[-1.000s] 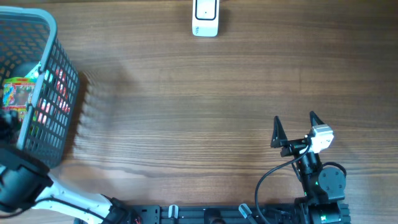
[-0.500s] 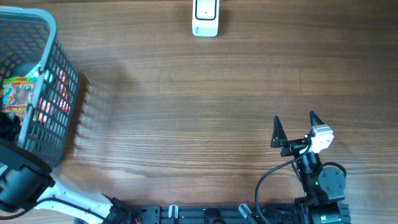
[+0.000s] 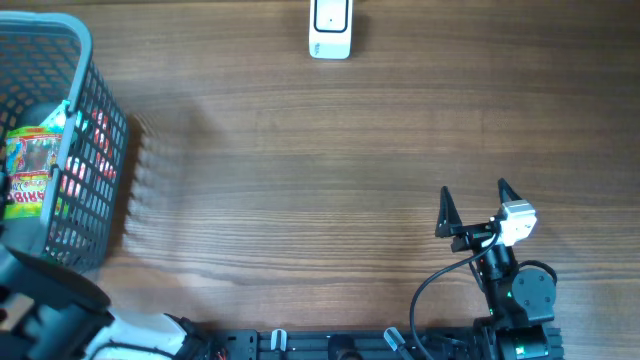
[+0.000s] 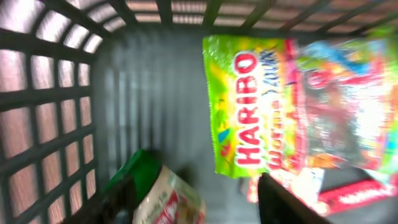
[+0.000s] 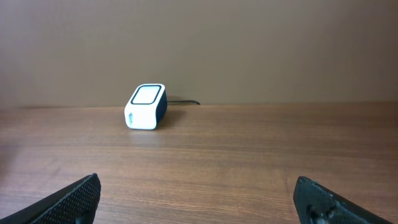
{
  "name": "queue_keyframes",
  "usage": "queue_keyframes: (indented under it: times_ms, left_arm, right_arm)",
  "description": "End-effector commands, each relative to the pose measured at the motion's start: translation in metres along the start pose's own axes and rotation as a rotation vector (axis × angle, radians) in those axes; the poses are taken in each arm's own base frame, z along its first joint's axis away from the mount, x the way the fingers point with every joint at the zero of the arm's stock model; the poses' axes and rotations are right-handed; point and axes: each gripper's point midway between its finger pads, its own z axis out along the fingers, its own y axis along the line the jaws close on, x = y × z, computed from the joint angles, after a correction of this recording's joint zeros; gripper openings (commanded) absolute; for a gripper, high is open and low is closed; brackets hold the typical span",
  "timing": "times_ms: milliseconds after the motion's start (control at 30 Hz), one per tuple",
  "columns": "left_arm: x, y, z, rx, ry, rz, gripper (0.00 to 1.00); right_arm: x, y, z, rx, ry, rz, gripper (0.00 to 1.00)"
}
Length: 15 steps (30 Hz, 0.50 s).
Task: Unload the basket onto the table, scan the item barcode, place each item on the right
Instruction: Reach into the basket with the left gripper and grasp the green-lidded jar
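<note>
A green and yellow Haribo bag (image 3: 30, 170) lies in the grey mesh basket (image 3: 100, 160) at the table's left edge. In the left wrist view the Haribo bag (image 4: 267, 106) lies beyond my left gripper (image 4: 199, 183), whose jaws stand apart and open. A green and beige packet (image 4: 168, 199) lies below the gap, clear of the right finger (image 4: 280, 202). No barcode shows. The white scanner (image 3: 330, 28) stands at the far edge, and the scanner (image 5: 145, 106) is also ahead of my right gripper (image 5: 196, 183). That right gripper (image 3: 473, 190) rests open and empty at the front right.
Red packets (image 4: 354, 193) lie under the Haribo bag in the basket. The basket's mesh walls (image 4: 50, 93) close in around the left gripper. My left arm (image 3: 45, 305) fills the front left corner. Bare wooden table (image 3: 300, 180) lies between basket and right arm.
My left arm has pulled back toward the front left corner, uncovering more of the Haribo bag. The left jaws narrowed somewhat. The right arm has not moved.
</note>
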Motion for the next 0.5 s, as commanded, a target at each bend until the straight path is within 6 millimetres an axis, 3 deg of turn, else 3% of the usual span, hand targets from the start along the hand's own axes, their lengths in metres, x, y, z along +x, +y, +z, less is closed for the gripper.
queue_keyframes:
  times_ms: [0, 200, 267, 367, 467]
  left_arm:
    - [-0.006, -0.002, -0.035, 0.065, -0.075, -0.006, 0.82]
    - [-0.003, -0.001, -0.034, 0.057, -0.063, -0.005, 0.92]
    - [-0.002, 0.0, -0.03, 0.048, -0.051, -0.003, 1.0]
    - [0.005, 0.001, -0.024, 0.038, -0.016, 0.002, 1.0]
    - [0.02, -0.01, -0.014, 0.082, 0.057, 0.08, 1.0]
  right_arm:
    - [-0.001, 0.002, 0.0, -0.012, -0.006, -0.009, 1.0]
    - [-0.001, 0.002, 0.0, -0.012, -0.006, -0.009, 1.0]
    - [-0.001, 0.002, 0.0, -0.012, -0.006, -0.009, 1.0]
    - [-0.001, 0.002, 0.0, -0.012, -0.006, -0.009, 0.99]
    - [-0.001, 0.002, 0.0, -0.012, -0.006, -0.009, 1.0]
